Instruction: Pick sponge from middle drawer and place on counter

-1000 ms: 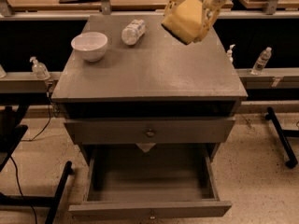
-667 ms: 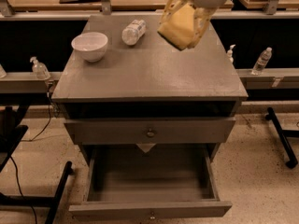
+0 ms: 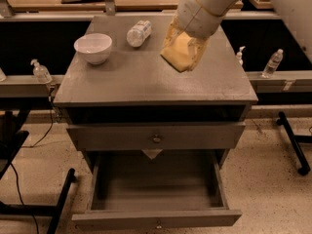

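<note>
White round ceramic bowl [image 3: 93, 48], clear plastic bottle [image 3: 139, 33] lying on its side: back-left of matte grey cabinet-top surface [image 3: 146, 82]. Wide grey middle drawer [image 3: 156, 219] stands open below, no sponge inside. Right of centre, pincer [image 3: 184, 47] pinching soft yellow foam sponge [image 3: 178, 57]. It is lower and further left than a second ago, well above the surface. Release likely next.

Yellow sponge [image 3: 176, 56], clamped in the pincer [image 3: 185, 47], tilts over the grey counter [image 3: 141, 79]; middle drawer [image 3: 122, 219] open.

Gripper [image 3: 183, 55] upper centre-right, seemingly clamped
</note>
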